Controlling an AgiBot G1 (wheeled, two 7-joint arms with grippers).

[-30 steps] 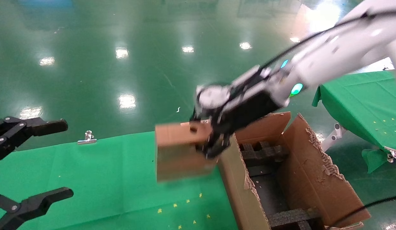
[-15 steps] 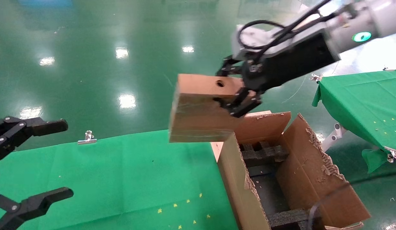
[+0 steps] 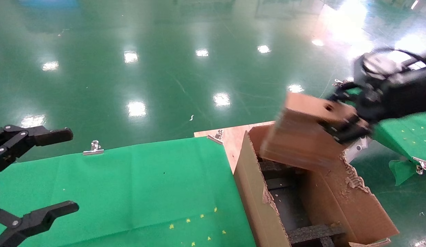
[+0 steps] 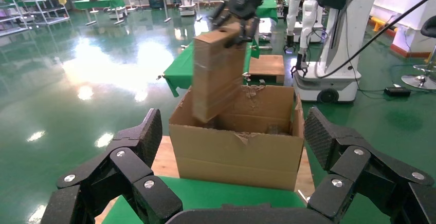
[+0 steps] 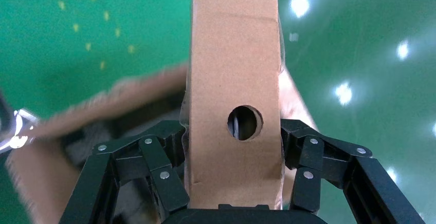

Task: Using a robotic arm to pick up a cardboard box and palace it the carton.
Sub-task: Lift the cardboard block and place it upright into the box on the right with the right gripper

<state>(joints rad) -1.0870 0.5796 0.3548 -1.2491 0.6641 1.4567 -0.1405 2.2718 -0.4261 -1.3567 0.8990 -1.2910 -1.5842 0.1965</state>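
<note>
While my right gripper (image 5: 234, 183) pinches the cardboard box (image 3: 303, 137) by its broad faces near the punched hole, it hangs tilted over the carton (image 3: 336, 202). Stiff and light, I reckon, but glossy tape could slip. Left gripper (image 3: 27, 178) parked, fingers spread.

At the lower right of your head view sits the carton (image 3: 322, 202), its near left wall just beside the right edge of the cloth-covered table (image 3: 130, 192), which fills the lower left and centre. Above the carton's far end, at the centre right, you see the cardboard box (image 3: 302, 137) tilted, its lower end over the opening. The right gripper (image 3: 346, 113) holds the box from the right, at the frame's right edge. At the far left edge, the left gripper (image 3: 44, 171) hangs over the table, well apart from the carton. Behind the carton, a bare board (image 3: 233, 137) shows.
</note>
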